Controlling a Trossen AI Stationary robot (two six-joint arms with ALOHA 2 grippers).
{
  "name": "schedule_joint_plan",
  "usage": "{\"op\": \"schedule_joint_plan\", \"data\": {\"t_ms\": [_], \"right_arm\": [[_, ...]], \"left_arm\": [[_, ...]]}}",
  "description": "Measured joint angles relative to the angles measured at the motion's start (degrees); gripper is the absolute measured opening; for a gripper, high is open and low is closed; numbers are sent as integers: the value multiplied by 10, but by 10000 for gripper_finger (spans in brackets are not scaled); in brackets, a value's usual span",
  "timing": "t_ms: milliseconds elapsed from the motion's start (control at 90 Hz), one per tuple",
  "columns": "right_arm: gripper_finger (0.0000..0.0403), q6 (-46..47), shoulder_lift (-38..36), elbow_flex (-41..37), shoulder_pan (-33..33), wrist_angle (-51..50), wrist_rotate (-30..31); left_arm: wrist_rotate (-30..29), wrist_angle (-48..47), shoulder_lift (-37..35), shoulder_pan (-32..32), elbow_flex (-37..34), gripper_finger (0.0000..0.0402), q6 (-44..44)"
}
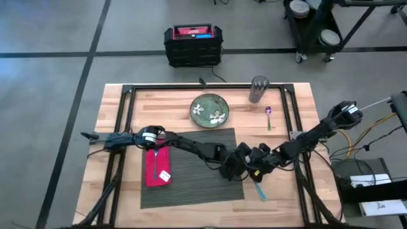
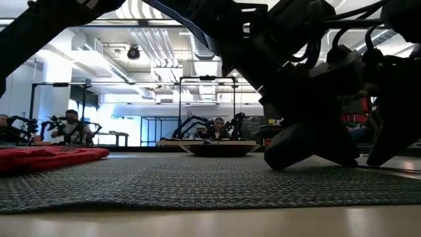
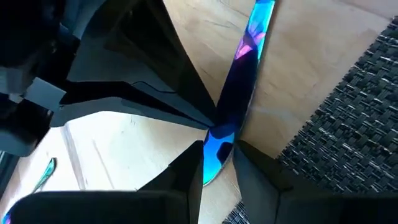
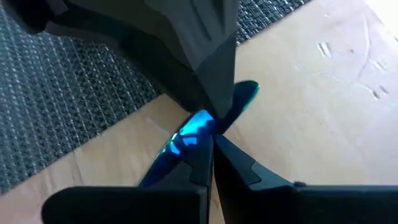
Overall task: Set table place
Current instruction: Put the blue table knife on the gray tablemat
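The dark grey ribbed placemat [image 1: 191, 168] lies mid-table, with a red napkin [image 1: 157, 166] on its left part. An iridescent blue piece of cutlery [image 1: 259, 189] is over the wood just off the mat's right edge; which kind it is I cannot tell. My left gripper [image 3: 216, 177] reaches across the mat and my right gripper [image 4: 210, 155] comes from the right. Both meet at the cutlery, and each is shut on it. A green flowered plate [image 1: 210, 109] rests on the wood beyond the mat. My left gripper pinches the cutlery's rounded blue end [image 3: 214, 163] between its two fingertips. The rest of the piece [image 3: 249, 56] runs on away from the fingers over the wood beside the mat. Whether it touches the table does not show. My right gripper is shut on the cutlery's blue shaft [image 4: 186, 134], a little way in from its end [image 4: 247, 92], with the fingers lying across it. The left gripper's fingers [image 4: 214, 93] cover the piece right beside this hold.
A ribbed glass [image 1: 259, 89] stands at the far right, and a purple spoon [image 1: 269, 116] lies on the wood near it. The black rail frame [image 1: 210, 87] runs around the tabletop. Bare wood shows right of the mat.
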Motion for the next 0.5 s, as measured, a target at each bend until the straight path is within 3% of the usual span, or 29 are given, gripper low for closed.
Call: {"op": "schedule_joint_plan", "data": {"t_ms": [500], "right_arm": [[0,-6,-8,-6,-1,3,11]], "left_arm": [[13,11,-1,0,-5,75,-5]]}}
